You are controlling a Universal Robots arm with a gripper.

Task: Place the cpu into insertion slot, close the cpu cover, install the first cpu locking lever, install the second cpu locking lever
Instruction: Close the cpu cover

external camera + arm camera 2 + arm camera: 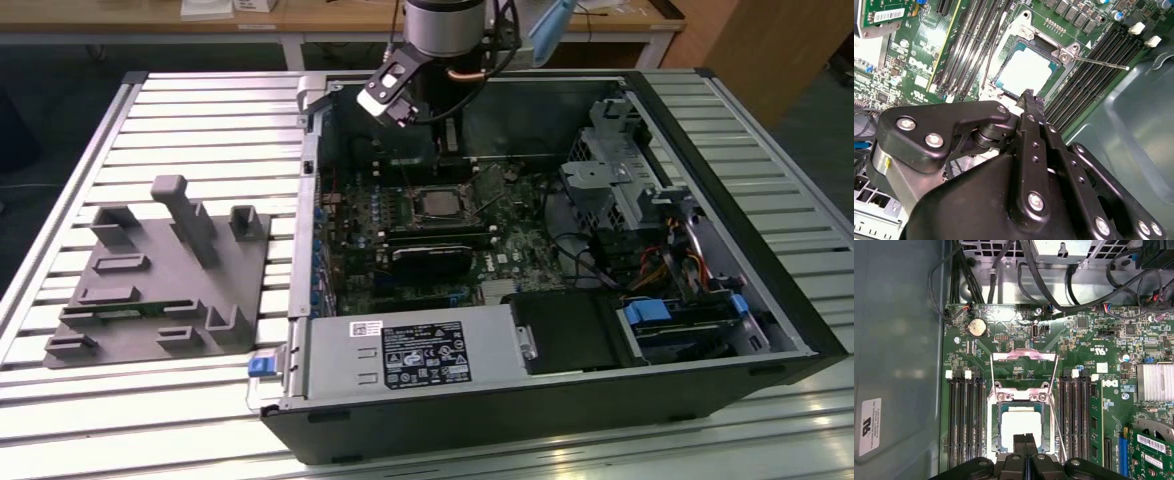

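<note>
Two-fingered black pincer (1024,438) clenched on nothing visible, poised just above the pale silver square cpu (1019,421), seated flat in the silver-rimmed square insertion slot (997,410). Just beyond the tips, thin silver cpu cover (1024,355) apparently hinged up, leaving the chip exposed. Long black memory slots (966,425) flanking both sides, narrowing sideways approach.

Grey fixture (160,290) on slatted table (200,110), beside open computer case (534,410) holding motherboard (354,250).

Exterior view sits high and well back, angled down over the whole open computer case (534,425) on the table (200,110). Both wrist views look down close on the motherboard (1094,345) and share the cpu (1021,422).
</note>
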